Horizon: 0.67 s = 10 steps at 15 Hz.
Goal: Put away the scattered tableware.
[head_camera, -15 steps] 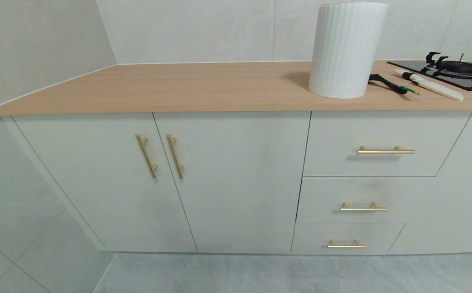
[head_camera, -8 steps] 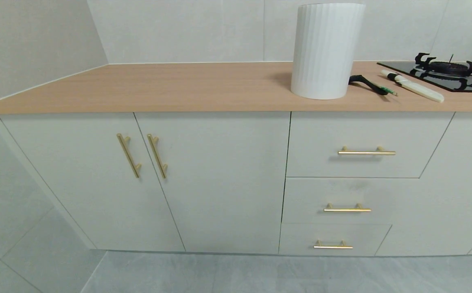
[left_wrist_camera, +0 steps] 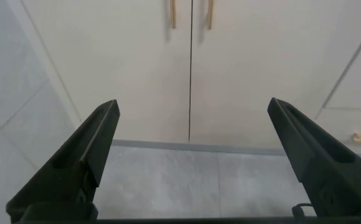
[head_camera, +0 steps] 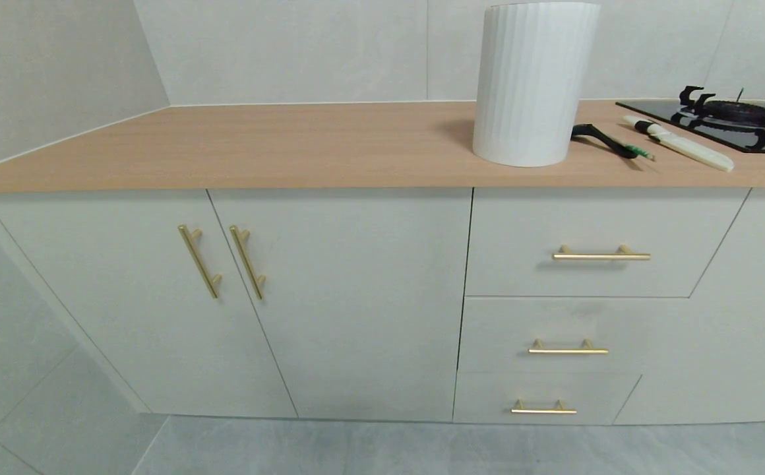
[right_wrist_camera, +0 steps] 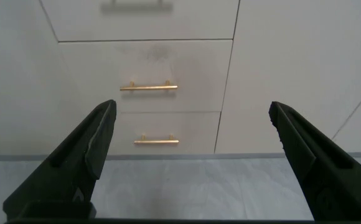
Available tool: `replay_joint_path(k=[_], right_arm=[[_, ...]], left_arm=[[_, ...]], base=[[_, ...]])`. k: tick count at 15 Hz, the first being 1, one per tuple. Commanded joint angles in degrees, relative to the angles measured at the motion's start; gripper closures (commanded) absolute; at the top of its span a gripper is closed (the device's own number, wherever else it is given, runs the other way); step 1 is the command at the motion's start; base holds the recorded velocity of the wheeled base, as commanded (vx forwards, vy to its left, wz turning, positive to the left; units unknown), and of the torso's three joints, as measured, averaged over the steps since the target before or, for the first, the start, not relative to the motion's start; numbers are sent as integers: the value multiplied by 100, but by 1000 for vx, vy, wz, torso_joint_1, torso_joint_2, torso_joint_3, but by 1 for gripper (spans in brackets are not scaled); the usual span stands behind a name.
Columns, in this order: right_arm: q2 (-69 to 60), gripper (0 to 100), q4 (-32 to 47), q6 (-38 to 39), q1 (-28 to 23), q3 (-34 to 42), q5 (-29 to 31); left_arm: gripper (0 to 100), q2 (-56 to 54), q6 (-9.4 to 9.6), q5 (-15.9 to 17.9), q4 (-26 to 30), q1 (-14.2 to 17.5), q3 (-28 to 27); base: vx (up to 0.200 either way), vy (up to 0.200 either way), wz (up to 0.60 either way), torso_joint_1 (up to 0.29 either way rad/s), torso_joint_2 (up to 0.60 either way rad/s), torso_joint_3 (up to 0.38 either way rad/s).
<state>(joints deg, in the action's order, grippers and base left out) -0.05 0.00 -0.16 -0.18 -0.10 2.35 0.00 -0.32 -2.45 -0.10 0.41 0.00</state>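
Faced a pale cabinet front [head_camera: 356, 297]: two doors with upright gold handles on the left, three drawers [head_camera: 580, 224] with level gold handles on the right. Saw a wooden countertop [head_camera: 257, 142] above it, running back to a tiled wall. Found a tall white ribbed container [head_camera: 531, 82] upright on the countertop, above the drawers. Noted a black hob [head_camera: 738, 112] set into the countertop further right. Spotted a long white utensil [head_camera: 682, 143] lying flat between container and hob, near the hob's edge. Spotted a black-handled utensil [head_camera: 603, 137] with a green tip lying flat just beside the container's base, apart from the white one. Found the left gripper [left_wrist_camera: 193, 107] spread wide, held low before the doors. Found the right gripper [right_wrist_camera: 193, 107] likewise spread wide, held low before the two lower drawers.
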Motion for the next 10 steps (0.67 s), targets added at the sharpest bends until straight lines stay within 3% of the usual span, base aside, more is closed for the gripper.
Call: replay_joint_path(k=[1, 3, 4, 10], right_arm=[[5, 0, 0, -2, 1, 1, 2], [5, 0, 0, -2, 1, 1, 2], [14, 0, 0, -2, 1, 1, 2], [5, 0, 0, -2, 1, 1, 2]], left_arm=[[0, 0, -3, -1, -8, 2, 0], [0, 0, -3, -1, -8, 2, 0], [0, 0, -3, -1, -8, 2, 0], [0, 0, -3, -1, -8, 2, 0]], base=[[0, 0, 0, 0, 0, 0], [0, 0, 0, 0, 0, 0], [0, 0, -600, -2, -2, -7], [0, 0, 0, 0, 0, 0]])
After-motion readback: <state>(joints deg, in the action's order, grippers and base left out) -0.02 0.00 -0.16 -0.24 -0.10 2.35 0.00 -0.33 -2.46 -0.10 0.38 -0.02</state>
